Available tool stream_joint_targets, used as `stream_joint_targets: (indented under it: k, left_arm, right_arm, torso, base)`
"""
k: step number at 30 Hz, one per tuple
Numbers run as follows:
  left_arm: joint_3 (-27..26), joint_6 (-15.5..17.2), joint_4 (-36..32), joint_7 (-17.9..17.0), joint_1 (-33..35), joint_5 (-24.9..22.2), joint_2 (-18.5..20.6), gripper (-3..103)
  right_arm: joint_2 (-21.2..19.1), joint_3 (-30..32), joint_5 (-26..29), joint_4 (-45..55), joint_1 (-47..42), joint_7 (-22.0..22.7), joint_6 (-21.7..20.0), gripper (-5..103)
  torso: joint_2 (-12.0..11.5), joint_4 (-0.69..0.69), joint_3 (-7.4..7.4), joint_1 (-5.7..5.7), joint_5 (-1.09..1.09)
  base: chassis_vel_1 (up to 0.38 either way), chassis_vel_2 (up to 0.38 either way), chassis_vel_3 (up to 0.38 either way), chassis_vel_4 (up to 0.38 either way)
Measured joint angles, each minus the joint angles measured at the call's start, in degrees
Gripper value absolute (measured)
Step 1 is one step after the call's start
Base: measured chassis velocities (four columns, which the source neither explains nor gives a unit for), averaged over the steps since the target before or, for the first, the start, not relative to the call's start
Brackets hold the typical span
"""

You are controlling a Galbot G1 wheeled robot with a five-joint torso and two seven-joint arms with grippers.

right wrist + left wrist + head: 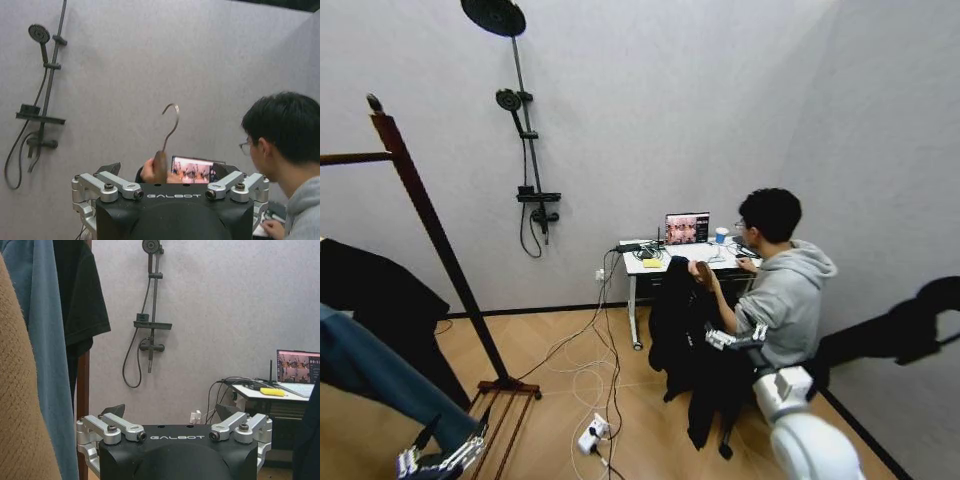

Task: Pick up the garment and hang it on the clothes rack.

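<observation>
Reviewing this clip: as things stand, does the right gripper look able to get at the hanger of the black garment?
Probably yes. The right gripper is open and sits right beside the garment, whose hanger rises between its fingers, hook up. A person's hand grips the hanger's wooden body, so the hook at the top is free.

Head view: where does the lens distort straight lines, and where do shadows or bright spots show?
Head view: the wide lens slants the rack post and shower stand; a dark shadow lies on the wall. Right wrist view: the laptop screen glows behind the hook. Left wrist view: soft, even wall light.
</observation>
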Motion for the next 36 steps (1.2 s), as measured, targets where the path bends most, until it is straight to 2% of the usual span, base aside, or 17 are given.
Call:
stream_joint_targets:
  k: [7, 14, 15, 17, 20, 23, 25, 28, 31, 34, 36]
  left_arm:
    - [0.00, 0.00, 0.00, 0.01, 0.01, 0.00, 0.00, 100]
    - [0.00, 0.00, 0.00, 0.00, 0.00, 0.00, 0.00, 100]
    - [0.00, 0.00, 0.00, 0.00, 0.01, 0.00, 0.00, 100]
    - [0.00, 0.00, 0.00, 0.00, 0.00, 0.00, 0.00, 100]
    - [0.00, 0.00, 0.00, 0.00, 0.01, 0.00, 0.00, 100]
    - [0.00, 0.00, 0.00, 0.00, 0.00, 0.00, 0.00, 100]
    - [0.00, 0.01, 0.00, 0.01, 0.01, 0.00, 0.00, 100]
    - [0.00, 0.00, 0.00, 0.01, 0.01, 0.00, 0.00, 100]
    - [0.00, 0.00, 0.00, 0.01, 0.00, 0.00, 0.00, 100]
    - [0.00, 0.00, 0.00, 0.00, 0.00, 0.00, 0.00, 100]
    - [0.00, 0.00, 0.00, 0.00, 0.00, 0.01, 0.00, 100]
  right_arm:
    - [-3.51, -3.80, 6.53, -13.87, 11.68, 0.52, 0.06, 100]
    - [-3.38, -5.94, 9.87, -18.74, 14.99, 0.62, -0.20, 100]
    - [-3.32, -6.35, 10.55, -19.23, 15.28, 0.65, -0.24, 103]
    - [-3.20, -7.15, 11.92, -20.07, 15.77, 0.82, -0.62, 99]
    - [-3.13, -8.05, 12.44, -21.21, 16.68, 0.80, -0.96, 83]
    - [-3.13, -8.39, 12.45, -21.62, 17.14, 0.79, -1.05, 78]
    - [-3.18, -8.71, 12.43, -21.93, 17.60, 0.75, -1.11, 66]
    - [-3.23, -8.82, 12.41, -21.94, 17.64, 0.73, -1.14, 61]
    - [-3.26, -8.91, 12.17, -21.59, 17.03, 0.56, -1.20, 40]
    - [-3.26, -8.86, 12.10, -21.35, 16.77, 0.53, -1.22, 34]
    - [-3.29, -8.64, 11.84, -20.96, 16.38, 0.53, -1.31, 24]
  torso:
    - [0.01, -0.01, -0.01, -0.02, -0.01]
    - [-0.01, -0.01, 0.00, 0.04, -0.02]
    - [-0.01, -0.01, 0.01, 0.04, -0.02]
    - [-0.01, 0.00, 0.01, 0.04, -0.01]
    - [-0.01, -0.01, 0.00, 0.03, -0.01]
    - [-0.01, -0.01, 0.00, 0.02, -0.01]
    - [-0.01, -0.01, 0.01, 0.03, -0.01]
    - [-0.01, -0.01, 0.00, 0.03, -0.02]
    - [-0.01, -0.01, 0.00, 0.03, -0.01]
    - [-0.01, -0.02, 0.00, 0.03, -0.01]
    - [-0.01, -0.01, 0.00, 0.03, -0.01]
  base:
    - [0.043, -0.065, -0.034, 0.042]
    - [0.000, 0.000, 0.000, 0.000]
    - [0.000, 0.000, 0.000, 0.000]
    - [0.000, 0.000, 0.000, 0.000]
    - [0.000, 0.000, 0.000, 0.000]
    - [0.000, 0.000, 0.000, 0.000]
    - [0.000, 0.000, 0.000, 0.000]
    - [0.000, 0.000, 0.000, 0.000]
    - [0.000, 0.000, 0.000, 0.000]
    - [0.000, 0.000, 0.000, 0.000]
    - [0.000, 0.000, 0.000, 0.000]
